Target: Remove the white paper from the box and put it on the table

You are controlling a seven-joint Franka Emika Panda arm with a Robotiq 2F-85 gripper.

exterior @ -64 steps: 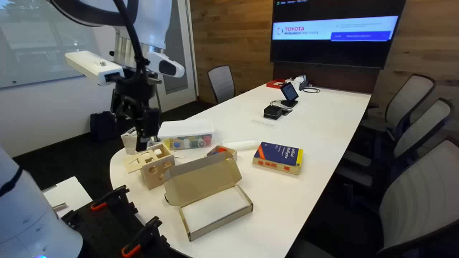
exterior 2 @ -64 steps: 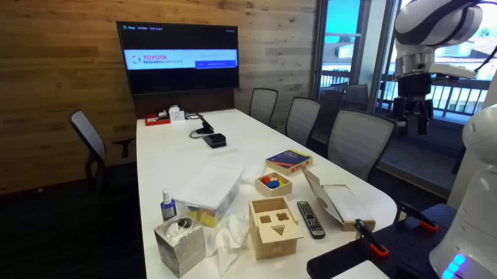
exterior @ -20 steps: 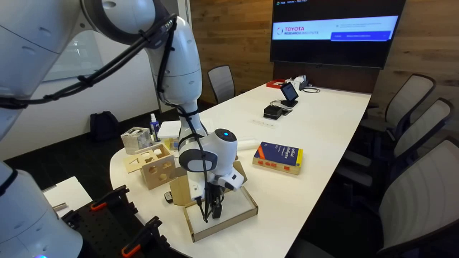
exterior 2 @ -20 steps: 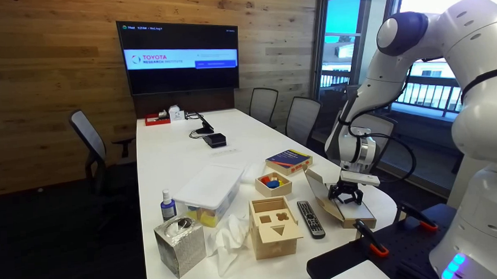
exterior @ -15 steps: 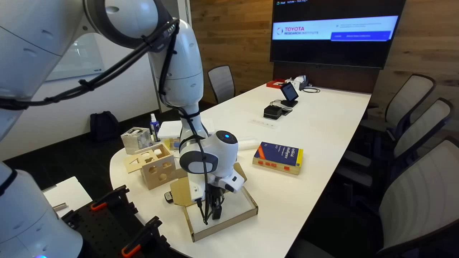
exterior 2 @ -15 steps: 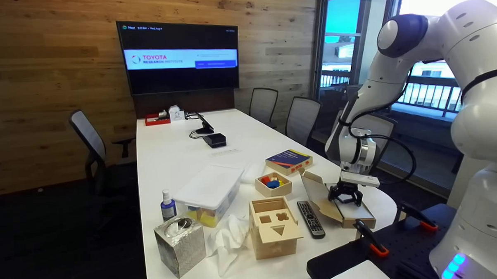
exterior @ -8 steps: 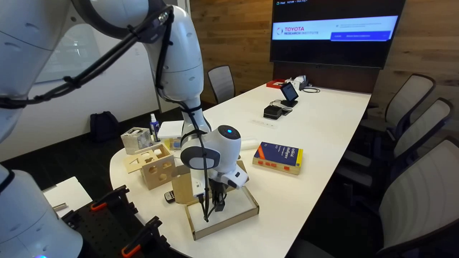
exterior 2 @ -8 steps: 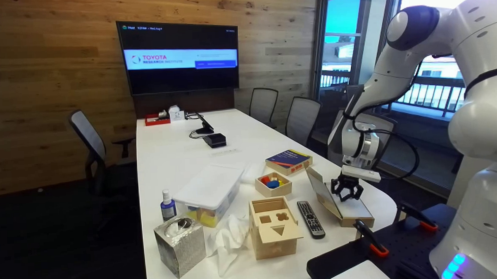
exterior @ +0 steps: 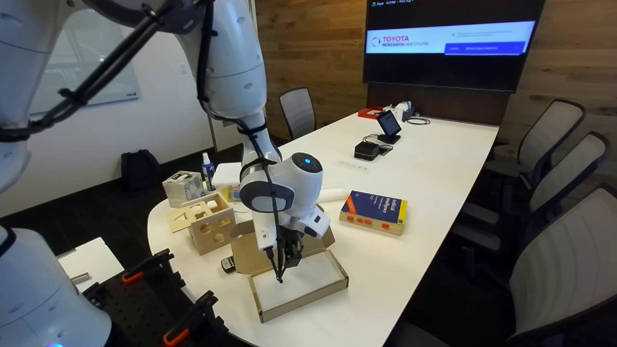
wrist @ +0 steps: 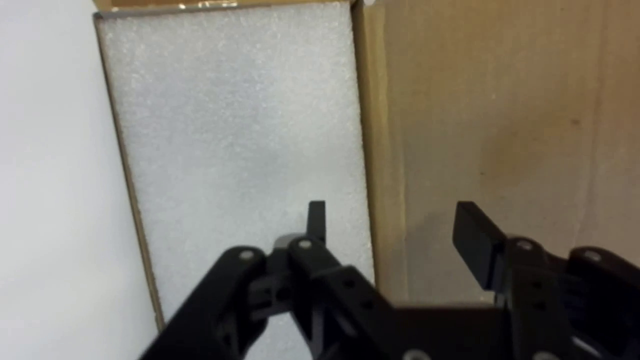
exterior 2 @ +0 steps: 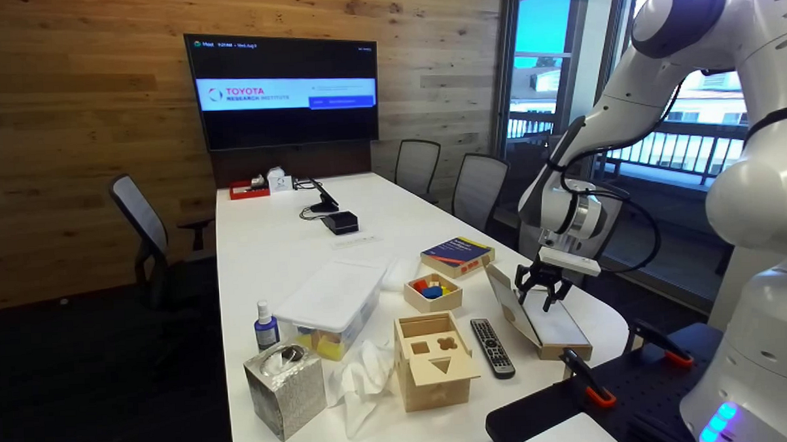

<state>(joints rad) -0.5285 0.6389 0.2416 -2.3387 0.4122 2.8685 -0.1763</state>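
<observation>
The white paper (exterior: 313,277) lies flat in the open cardboard box (exterior: 304,303) and fills its floor. It also shows in the other views (exterior 2: 563,327) (wrist: 235,115). The box's lid (wrist: 505,115) stands hinged open along one long side. My gripper (exterior: 292,262) hangs above the box near the hinge, also in the wrist view (wrist: 390,210). Its jaws are apart with nothing between them. In the wrist view the left finger (wrist: 316,217) is over the paper and the right finger (wrist: 472,245) over the lid. The white table (wrist: 45,165) is beside the box.
A wooden shape-sorter box (exterior 2: 435,373) and a remote (exterior 2: 493,348) lie beside the lid. A wooden tray of blocks (exterior 2: 434,303) and a blue-and-yellow book (exterior: 373,212) are farther along. A tissue box (exterior 2: 285,391) and plastic bin (exterior 2: 330,295) stand beyond. Black clamps (exterior: 195,320) edge the robot's base.
My arm swung in over the box. In the last second the gripper rose off the paper and moved towards the lid. The box shifted slightly, and the lid swung up a little.
</observation>
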